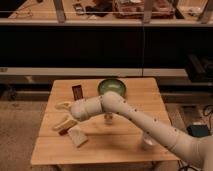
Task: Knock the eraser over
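Eraser (77, 92) stands upright, long axis vertical, at the upper left of the wooden counter (142, 97), just left of the round green bowl (112, 87). The hand (61, 115) hovers lower left with its pale fingers spread open and empty, so the small dark block with its reddish patch lies up and slightly right of it. A pale flat slab (77, 136) lies just below the hand.

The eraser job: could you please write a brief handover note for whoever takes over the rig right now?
Gripper: fingers open, high over the left part of the table, apart from the eraser and nearer the camera.
Eraser: upright near the table's back edge, left of the green bowl.
Done: nothing; the eraser is not yet knocked over.
Left: bring the gripper to the eraser and tip it.
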`<control>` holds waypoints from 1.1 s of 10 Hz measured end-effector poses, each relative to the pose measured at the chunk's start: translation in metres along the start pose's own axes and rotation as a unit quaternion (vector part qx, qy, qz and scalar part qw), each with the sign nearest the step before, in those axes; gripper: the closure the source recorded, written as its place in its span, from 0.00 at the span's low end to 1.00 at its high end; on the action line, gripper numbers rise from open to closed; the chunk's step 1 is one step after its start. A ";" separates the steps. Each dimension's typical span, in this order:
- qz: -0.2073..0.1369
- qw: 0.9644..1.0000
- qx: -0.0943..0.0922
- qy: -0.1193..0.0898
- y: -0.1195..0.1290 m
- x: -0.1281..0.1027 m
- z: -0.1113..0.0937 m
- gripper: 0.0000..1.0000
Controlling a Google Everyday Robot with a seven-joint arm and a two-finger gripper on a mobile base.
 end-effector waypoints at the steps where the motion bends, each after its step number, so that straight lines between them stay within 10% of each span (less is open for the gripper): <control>1: -0.015 1.000 0.007 0.023 -0.001 -0.018 -0.012 0.34; 6: -0.076 0.982 0.077 0.153 -0.067 -0.110 -0.100 0.51; 11: -0.090 0.976 0.094 0.176 -0.089 -0.119 -0.120 0.54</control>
